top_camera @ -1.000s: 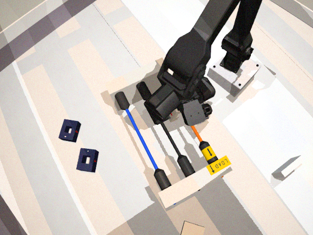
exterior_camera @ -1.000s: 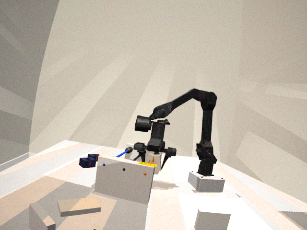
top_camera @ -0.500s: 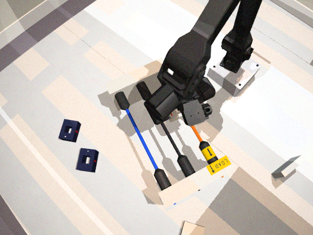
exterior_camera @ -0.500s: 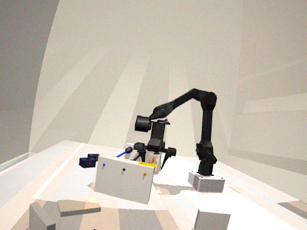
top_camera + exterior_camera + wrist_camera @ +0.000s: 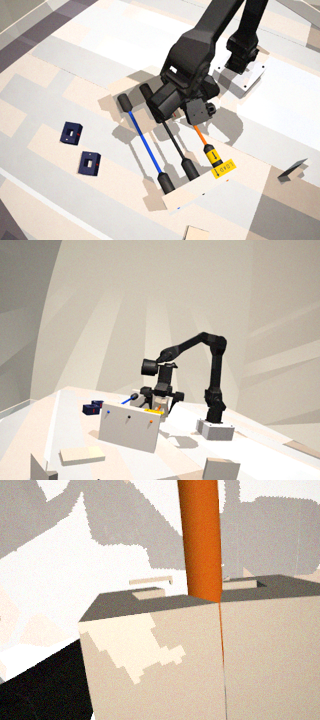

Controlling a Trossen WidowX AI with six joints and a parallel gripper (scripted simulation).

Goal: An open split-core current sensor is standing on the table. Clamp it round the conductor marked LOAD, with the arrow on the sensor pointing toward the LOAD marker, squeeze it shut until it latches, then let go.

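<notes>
The orange LOAD conductor (image 5: 200, 134) (image 5: 158, 408) (image 5: 202, 540) runs toward the yellow LOAD label (image 5: 223, 169) (image 5: 154, 411). My gripper (image 5: 160, 409) hangs over it, shut on the beige current sensor (image 5: 161, 401) (image 5: 270, 655), a finger on each side. In the wrist view the conductor passes down between the sensor's halves; a thin seam separates their near faces, with a sliver of orange in its upper part. A small red arrow (image 5: 174, 114) shows beside my gripper and seems to point toward the label end. Whether the latch is engaged cannot be seen.
A blue conductor (image 5: 143, 138) and a black conductor (image 5: 173, 139) run alongside. A pale end panel (image 5: 186, 192) (image 5: 129, 431) holds them. Two dark blue blocks (image 5: 71, 133) (image 5: 89, 163) lie left. A flat beige block (image 5: 82, 454) and upright grey pieces (image 5: 221, 469) stand beyond the panel.
</notes>
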